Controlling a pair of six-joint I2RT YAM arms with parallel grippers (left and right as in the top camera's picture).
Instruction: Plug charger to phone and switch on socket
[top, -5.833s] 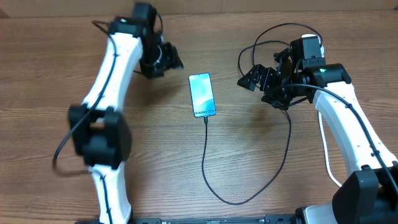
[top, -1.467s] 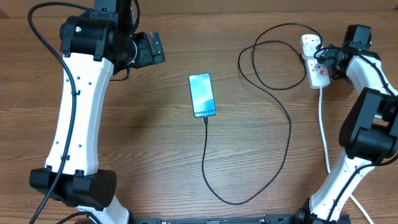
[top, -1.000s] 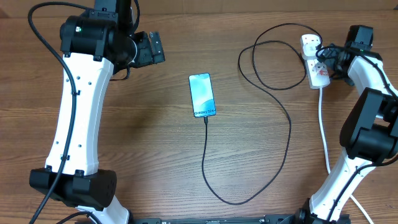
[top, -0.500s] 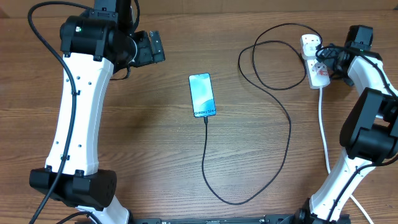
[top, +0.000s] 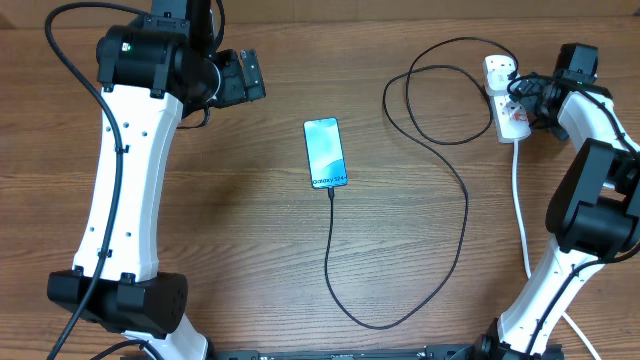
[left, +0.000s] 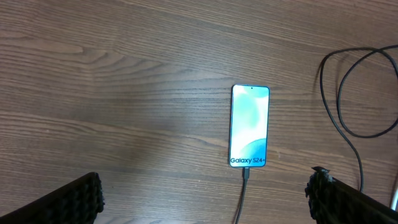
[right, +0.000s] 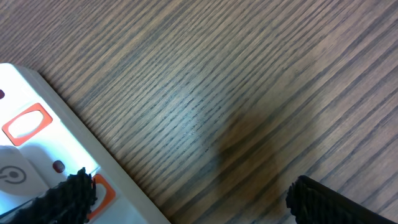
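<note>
Surface: brown wood-grain table (top: 220, 250), which I watch from overhead and from both wrists.
Phone (top: 326, 152): lies flat near the table's centre, blue-cyan screen up, "Galaxy" text at the edge nearest me, apart from both grippers.
Charger (top: 466, 215): thin black cable whose connector tip meets the phone's bottom edge. It loops toward me, climbs the right side and curls round near the socket. I cannot make out its plug.
Socket (top: 506, 105): white block at the far right; a red switch (right: 25, 122) shows in my right wrist view.
White lead (top: 520, 200): runs from the socket toward the near edge.
Right gripper (top: 522, 95): just beside the socket; right fingers (right: 62, 199) spread wide, grasping nothing.
Left gripper (top: 247, 78): far left, well apart from the phone; left fingers (left: 68, 199) spread wide, nothing between them.
</note>
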